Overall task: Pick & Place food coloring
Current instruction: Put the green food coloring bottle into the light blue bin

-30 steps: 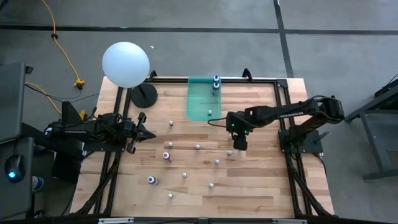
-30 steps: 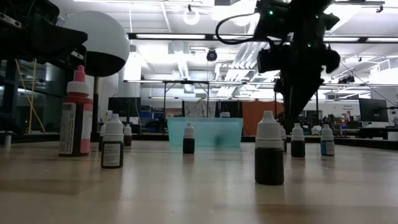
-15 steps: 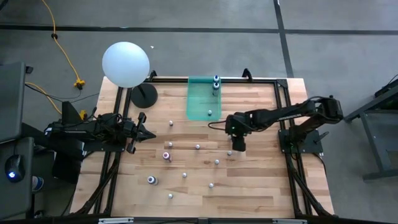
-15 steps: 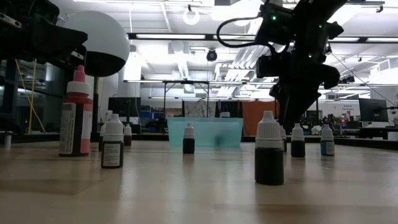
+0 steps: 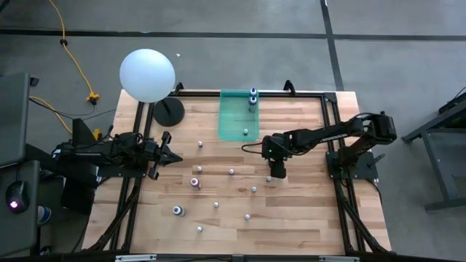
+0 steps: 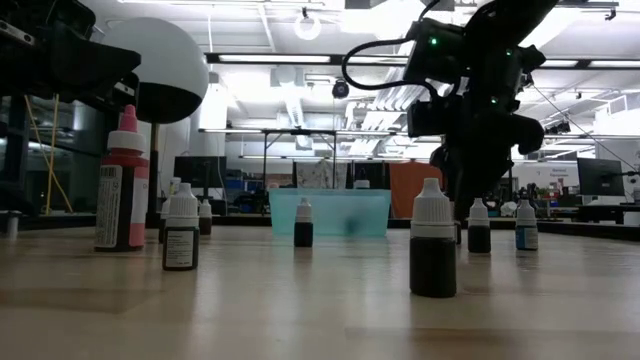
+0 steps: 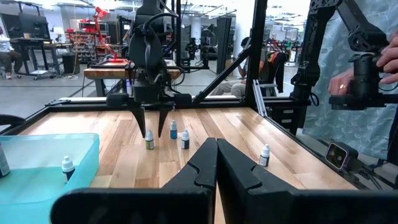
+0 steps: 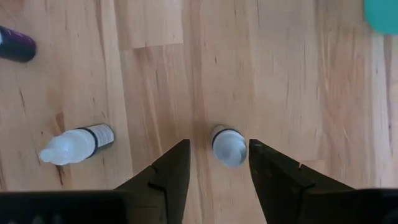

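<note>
Right wrist view shows the right gripper [image 8: 219, 163] spread astride a white-capped food coloring bottle [image 8: 228, 145] standing on the table [image 8: 298, 74]; it has shifted over it since a second ago, so a grasp looks imminent. Left gripper [image 7: 214, 163] waits, pressed together.

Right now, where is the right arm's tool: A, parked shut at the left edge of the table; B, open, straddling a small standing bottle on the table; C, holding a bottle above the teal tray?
B: the right tool is open with one finger on each side of an upright white-capped bottle on the wooden table.
</note>
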Available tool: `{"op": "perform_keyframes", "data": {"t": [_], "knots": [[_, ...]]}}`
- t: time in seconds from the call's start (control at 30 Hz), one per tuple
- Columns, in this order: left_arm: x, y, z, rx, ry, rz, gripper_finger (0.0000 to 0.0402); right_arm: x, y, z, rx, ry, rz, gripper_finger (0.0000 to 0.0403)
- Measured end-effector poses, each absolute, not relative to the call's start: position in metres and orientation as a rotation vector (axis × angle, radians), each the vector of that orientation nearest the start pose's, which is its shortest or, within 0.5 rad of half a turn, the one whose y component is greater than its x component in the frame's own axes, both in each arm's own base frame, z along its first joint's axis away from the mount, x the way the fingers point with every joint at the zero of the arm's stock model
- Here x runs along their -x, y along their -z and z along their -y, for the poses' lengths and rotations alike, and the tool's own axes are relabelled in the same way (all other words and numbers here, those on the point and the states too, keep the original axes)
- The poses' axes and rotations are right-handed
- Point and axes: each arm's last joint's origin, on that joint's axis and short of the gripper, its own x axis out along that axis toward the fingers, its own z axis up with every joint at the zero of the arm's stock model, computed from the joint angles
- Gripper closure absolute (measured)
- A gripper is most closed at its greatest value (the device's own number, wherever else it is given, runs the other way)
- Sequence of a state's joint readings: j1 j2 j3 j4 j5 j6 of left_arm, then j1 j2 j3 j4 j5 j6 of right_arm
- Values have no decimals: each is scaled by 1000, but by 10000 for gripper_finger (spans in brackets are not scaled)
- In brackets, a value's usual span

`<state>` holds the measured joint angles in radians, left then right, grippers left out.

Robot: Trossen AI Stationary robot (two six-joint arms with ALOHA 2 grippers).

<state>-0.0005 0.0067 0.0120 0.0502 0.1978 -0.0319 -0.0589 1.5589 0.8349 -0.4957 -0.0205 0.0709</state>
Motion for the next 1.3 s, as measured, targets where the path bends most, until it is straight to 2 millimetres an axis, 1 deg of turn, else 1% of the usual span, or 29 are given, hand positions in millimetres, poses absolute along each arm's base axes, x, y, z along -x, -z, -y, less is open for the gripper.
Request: {"op": "perform_keyframes", "data": {"t": [0.37,0.4,0.57,0.67,0.83,1.1,1.3], "knots": [[-97,-172,6,26,199,52,401,-273,-160,20,-155,143,-1211,354],[-97,-172,6,26,199,52,401,-273,-160,20,-158,147,-1210,359],[-97,-172,6,26,199,52,401,-274,-160,20,-165,142,-1203,360],[-97,-172,6,26,199,52,401,-278,-165,20,-192,139,-1188,360],[-97,-172,6,26,199,52,401,-291,-188,21,-207,127,-1149,360],[-97,-172,6,26,199,52,401,-313,-252,25,-214,109,-1053,360],[-97,-172,6,26,199,52,401,-320,-290,33,-224,123,-990,360]]}}
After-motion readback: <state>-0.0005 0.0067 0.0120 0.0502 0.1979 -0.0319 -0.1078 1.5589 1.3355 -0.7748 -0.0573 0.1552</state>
